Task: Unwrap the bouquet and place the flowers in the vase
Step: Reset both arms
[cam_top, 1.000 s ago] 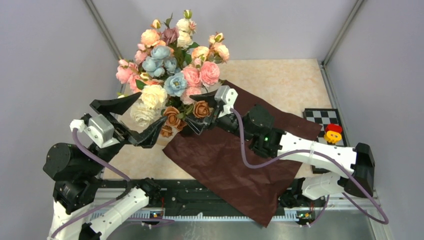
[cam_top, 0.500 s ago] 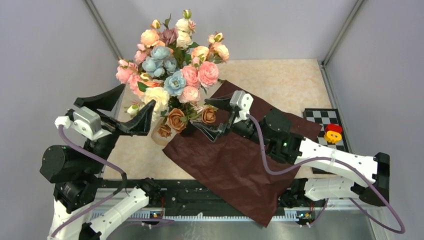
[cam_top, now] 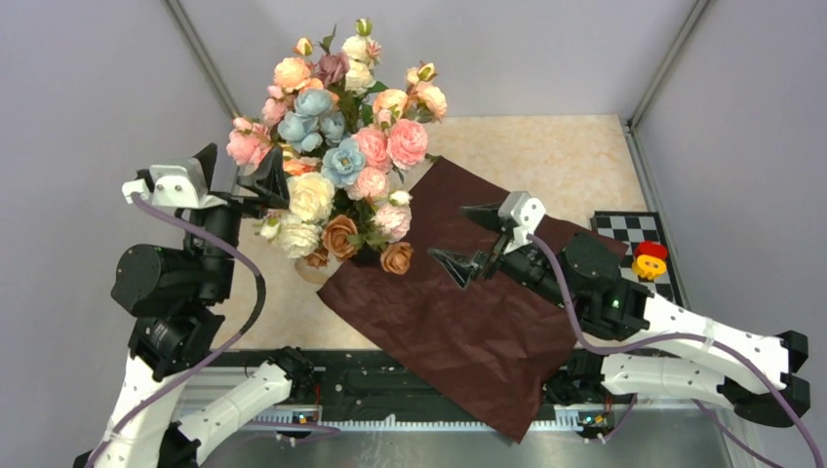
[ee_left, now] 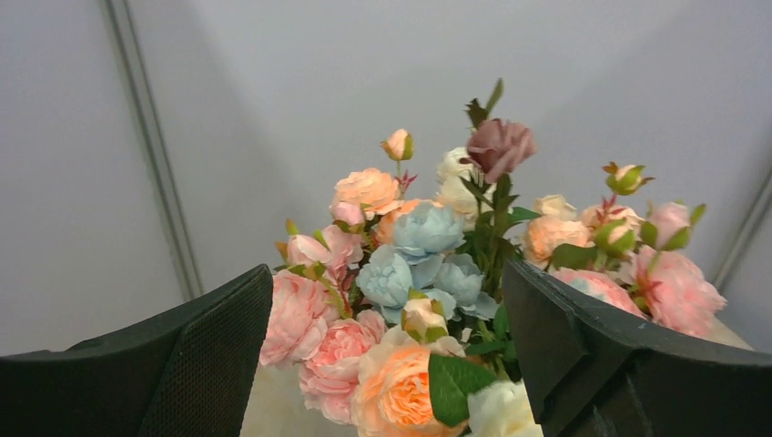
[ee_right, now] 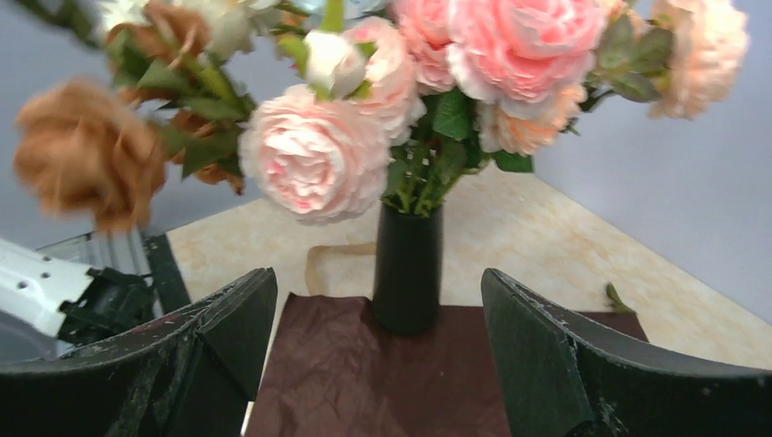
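Observation:
The bouquet is unwrapped: its dark red paper (cam_top: 458, 322) lies flat on the table. The small cream, pink and brown flowers (cam_top: 336, 234) stand in the bunch, low beside the larger blooms. In the right wrist view a pink rose (ee_right: 314, 155) and a blurred brown one (ee_right: 82, 150) hang above the slim black vase (ee_right: 407, 269), which stands at the paper's edge (ee_right: 364, 382). My left gripper (cam_top: 244, 175) is open just left of the bunch, facing the blooms (ee_left: 387, 282). My right gripper (cam_top: 466, 239) hovers open over the paper, right of the vase (ee_right: 378, 278), holding nothing.
Larger peach, pink and blue blooms (cam_top: 341, 107) fill the top of the bunch. A tan ribbon (ee_right: 314, 264) lies on the table behind the paper. A checkerboard tile with a red and yellow piece (cam_top: 649, 258) sits at the right edge. Grey walls close in on three sides.
Both grippers have drawn away from the flowers: the left one up and to the left, the right one to the right over the paper, opening wider. The small flowers stay standing in the bunch.

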Controlling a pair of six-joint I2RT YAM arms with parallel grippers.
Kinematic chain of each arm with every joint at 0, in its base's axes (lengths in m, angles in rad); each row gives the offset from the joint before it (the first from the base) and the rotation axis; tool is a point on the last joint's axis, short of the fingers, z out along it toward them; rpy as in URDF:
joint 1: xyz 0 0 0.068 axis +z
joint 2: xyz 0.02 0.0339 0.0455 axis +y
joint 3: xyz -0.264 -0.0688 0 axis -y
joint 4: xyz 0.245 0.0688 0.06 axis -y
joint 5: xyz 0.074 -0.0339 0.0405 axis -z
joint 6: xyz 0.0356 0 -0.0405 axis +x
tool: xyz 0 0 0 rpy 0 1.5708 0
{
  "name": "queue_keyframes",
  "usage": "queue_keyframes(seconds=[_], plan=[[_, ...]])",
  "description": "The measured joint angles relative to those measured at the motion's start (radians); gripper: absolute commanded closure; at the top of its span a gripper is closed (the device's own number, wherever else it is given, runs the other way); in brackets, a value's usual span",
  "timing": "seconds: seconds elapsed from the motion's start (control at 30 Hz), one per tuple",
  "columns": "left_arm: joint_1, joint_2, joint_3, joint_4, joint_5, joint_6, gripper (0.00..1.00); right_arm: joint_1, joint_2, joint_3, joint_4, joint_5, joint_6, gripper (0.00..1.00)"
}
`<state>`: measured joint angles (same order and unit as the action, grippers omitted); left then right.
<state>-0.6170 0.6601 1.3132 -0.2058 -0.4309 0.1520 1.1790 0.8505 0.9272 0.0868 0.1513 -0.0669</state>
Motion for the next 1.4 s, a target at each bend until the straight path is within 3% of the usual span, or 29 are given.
queue_keyframes(seconds=[0.27, 0.6, 0.7, 1.0, 1.4], plan=[[0.000, 0.020, 0.004, 0.090, -0.220, 0.033, 0.01, -0.036, -0.013, 0.009, -0.111, 0.222, 0.014, 0.11], [0.000, 0.003, 0.015, 0.134, -0.394, 0.098, 0.01, -0.430, 0.027, 0.057, -0.305, 0.233, 0.207, 0.08], [0.000, -0.048, -0.024, 0.144, -0.429, 0.118, 0.01, -0.507, 0.011, 0.062, -0.356, 0.306, 0.261, 0.08], [0.000, -0.242, -0.159, 0.091, -0.566, 0.141, 0.01, -0.523, -0.209, 0.020, -0.318, 0.717, 0.194, 0.08], [0.000, -0.356, -0.312, -0.005, -0.596, 0.105, 0.01, -0.526, -0.216, -0.026, -0.272, 0.818, 0.145, 0.07]])
